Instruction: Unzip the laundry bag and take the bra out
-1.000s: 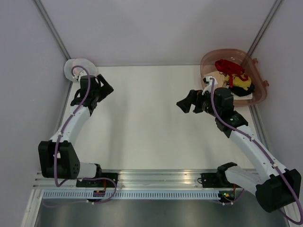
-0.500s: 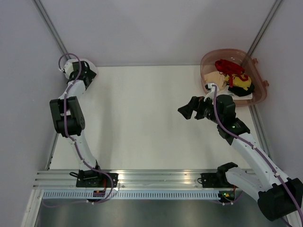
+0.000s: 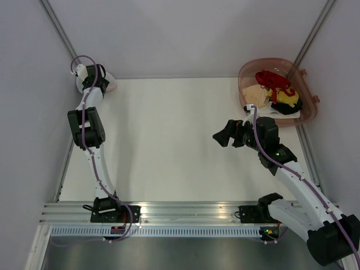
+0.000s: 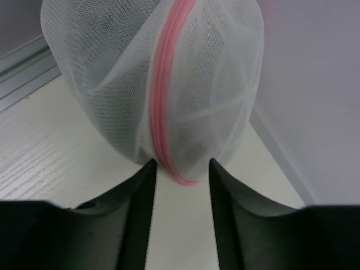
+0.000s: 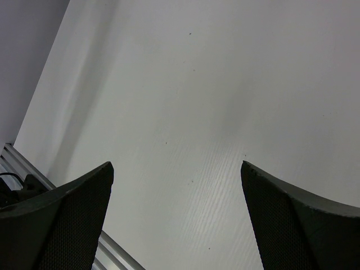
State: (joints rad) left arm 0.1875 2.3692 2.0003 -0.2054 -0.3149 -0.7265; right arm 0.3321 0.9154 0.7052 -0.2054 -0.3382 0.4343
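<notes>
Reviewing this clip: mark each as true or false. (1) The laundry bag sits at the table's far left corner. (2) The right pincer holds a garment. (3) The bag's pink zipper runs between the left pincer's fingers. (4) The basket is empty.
1. The laundry bag sits at the far left corner of the table. True.
2. The right pincer holds a garment. False: it is open over bare table, with nothing between its fingers.
3. The bag's pink zipper runs between the fingers of the left pincer. True.
4. The basket is empty. False: it holds clothes, red and yellow among them.
</notes>
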